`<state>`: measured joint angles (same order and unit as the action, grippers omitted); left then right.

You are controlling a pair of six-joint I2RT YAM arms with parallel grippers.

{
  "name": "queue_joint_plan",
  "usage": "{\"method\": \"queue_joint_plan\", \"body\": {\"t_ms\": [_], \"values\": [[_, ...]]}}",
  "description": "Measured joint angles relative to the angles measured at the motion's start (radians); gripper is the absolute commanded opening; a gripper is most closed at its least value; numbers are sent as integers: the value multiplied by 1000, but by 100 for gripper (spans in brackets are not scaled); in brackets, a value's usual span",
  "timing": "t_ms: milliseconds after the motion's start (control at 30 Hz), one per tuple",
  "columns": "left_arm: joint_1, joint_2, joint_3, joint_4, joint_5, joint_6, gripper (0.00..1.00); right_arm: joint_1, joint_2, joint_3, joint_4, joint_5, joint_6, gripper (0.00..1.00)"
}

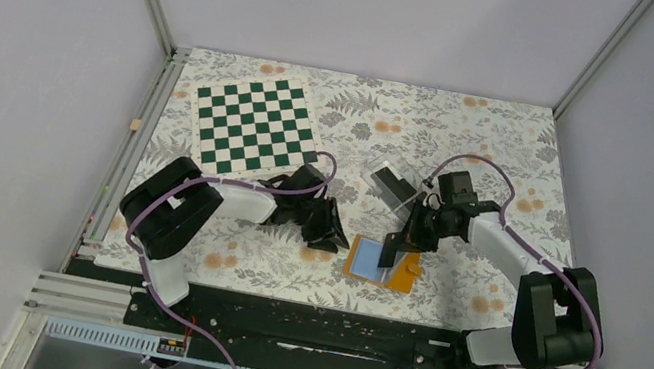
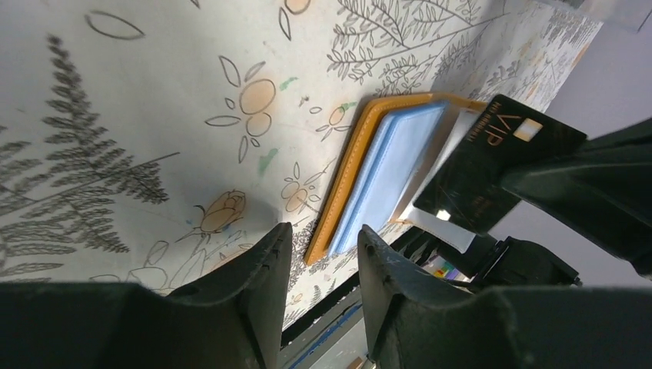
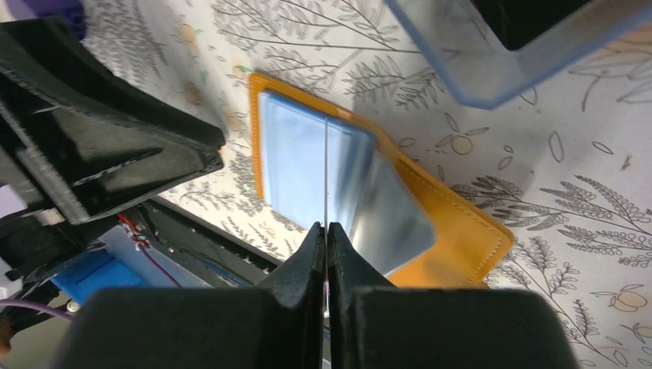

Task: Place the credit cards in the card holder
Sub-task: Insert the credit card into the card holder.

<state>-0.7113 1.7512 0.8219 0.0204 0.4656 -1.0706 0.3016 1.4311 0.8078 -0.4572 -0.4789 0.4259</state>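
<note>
card holder [image 3: 460, 231]: lies open with the blue pockets up, on the table [image 1: 493, 143] near its near edge, a bit right of centre.
credit card [image 2: 492, 161]: the black vip one, tipped up on edge over the blue pockets. can't tell if its low end touches them.
right gripper [image 3: 327, 231]: clamped tight on the card's upper end.
left gripper [image 2: 323, 240]: jaws apart with nothing in them, just beside the holder's left edge and not pinning it.
risk, sliding: nothing holds the holder down, so if you push the card in at a slant, i'd guess the wallet skids along the table instead of taking it.
risk, missed slot: the card looks aimed at the pocket face, not a slot mouth. press on and it may bow or twist out of the pinch.
risk, bump: your two grippers are near each other, so bracing with the left could knock the card.
clear box [image 1: 399, 193]: further back toward the far edge, with a second card [image 1: 392, 178] inside, apart from all this.
</note>
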Motion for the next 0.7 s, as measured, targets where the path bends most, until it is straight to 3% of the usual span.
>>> {"method": "queue_joint_plan", "body": {"t_ms": [267, 700], "values": [[-64, 26, 4, 16, 12, -12, 35, -4, -2, -124, 68, 19, -2, 0], [-117, 37, 11, -6, -2, -26, 17, -62, -144, -309, 246, -63, 84, 0]]}}
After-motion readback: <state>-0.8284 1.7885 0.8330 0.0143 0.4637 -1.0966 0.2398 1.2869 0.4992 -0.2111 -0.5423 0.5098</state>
